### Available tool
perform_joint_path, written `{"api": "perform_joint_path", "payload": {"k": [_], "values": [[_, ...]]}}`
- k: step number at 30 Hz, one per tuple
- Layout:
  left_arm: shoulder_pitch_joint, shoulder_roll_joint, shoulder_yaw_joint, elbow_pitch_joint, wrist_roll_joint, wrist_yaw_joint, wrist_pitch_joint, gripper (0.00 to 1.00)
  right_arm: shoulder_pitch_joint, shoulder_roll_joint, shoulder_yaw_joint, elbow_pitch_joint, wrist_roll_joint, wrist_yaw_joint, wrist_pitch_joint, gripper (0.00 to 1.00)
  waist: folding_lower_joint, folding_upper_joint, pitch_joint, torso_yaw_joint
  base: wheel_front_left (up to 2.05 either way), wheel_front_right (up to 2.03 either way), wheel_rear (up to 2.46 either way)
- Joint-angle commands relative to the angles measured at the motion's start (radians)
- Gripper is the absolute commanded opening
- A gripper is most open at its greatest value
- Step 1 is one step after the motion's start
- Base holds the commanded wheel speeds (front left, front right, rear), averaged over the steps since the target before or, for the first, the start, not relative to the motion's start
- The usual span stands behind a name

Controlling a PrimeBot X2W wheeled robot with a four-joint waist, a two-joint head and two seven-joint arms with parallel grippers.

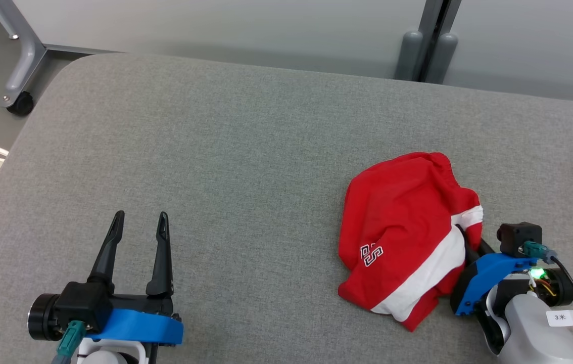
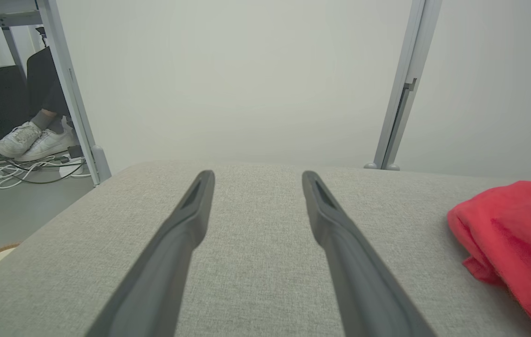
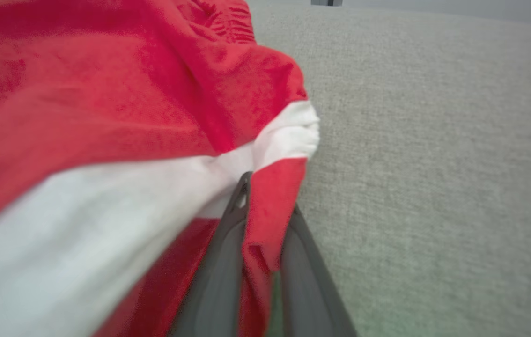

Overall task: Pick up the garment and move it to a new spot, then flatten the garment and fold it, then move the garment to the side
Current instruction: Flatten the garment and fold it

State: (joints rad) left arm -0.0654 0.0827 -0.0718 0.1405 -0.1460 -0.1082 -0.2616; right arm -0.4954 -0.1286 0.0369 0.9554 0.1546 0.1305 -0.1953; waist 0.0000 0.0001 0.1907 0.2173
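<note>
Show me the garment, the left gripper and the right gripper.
garment [image 1: 397, 212], head view, red upper part.
left gripper [image 1: 141, 215], head view, between its fingertips.
right gripper [image 3: 268, 196], right wrist view, between its fingertips.

The red garment [image 1: 402, 212] carries tilted, white-outlined characters toward its seven o'clock edge, roughly "SS". At three o'clock on the right forearm [image 1: 534, 338], a white tag [image 1: 568, 317] reads "3" plus an unclear mark.
</note>
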Motion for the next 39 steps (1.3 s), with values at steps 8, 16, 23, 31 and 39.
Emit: {"api": "perform_joint_path", "payload": {"k": [8, 16, 23, 31, 39], "values": [[0.014, -0.003, 0.020, 0.007, 0.013, -0.007, -0.004, 1.00, 0.018, -0.057, -0.042, -0.012, 0.049, 0.000, -0.066, 0.00, 0.0000, -0.0001, -0.046, -0.039, 0.00, 0.00, 0.00], [0.037, -0.006, 0.032, 0.001, 0.012, -0.013, -0.004, 1.00, 0.084, -0.181, -0.119, -0.146, 0.075, 0.000, -0.070, 0.00, 0.0000, -0.0001, -0.077, -0.080, 0.00, 0.00, 0.00], [0.042, -0.011, 0.025, 0.010, 0.013, -0.015, -0.004, 1.00, 0.095, -0.151, -0.051, -0.291, 0.065, 0.001, -0.070, 0.00, 0.0000, -0.0001, -0.103, -0.079, 0.00, 0.00, 0.00], [0.054, -0.014, 0.014, 0.012, 0.012, -0.017, -0.004, 1.00, 0.054, -0.020, 0.140, -0.408, 0.059, 0.001, -0.025, 0.00, 0.0000, -0.0001, -0.120, -0.023, 0.00, 0.00, 0.00], [0.053, -0.019, 0.005, 0.020, 0.005, -0.020, -0.004, 1.00, -0.006, 0.070, 0.355, -0.371, 0.079, 0.000, 0.001, 0.00, 0.0000, -0.0001, -0.114, 0.048, 0.00, 0.00, 0.00]]}}
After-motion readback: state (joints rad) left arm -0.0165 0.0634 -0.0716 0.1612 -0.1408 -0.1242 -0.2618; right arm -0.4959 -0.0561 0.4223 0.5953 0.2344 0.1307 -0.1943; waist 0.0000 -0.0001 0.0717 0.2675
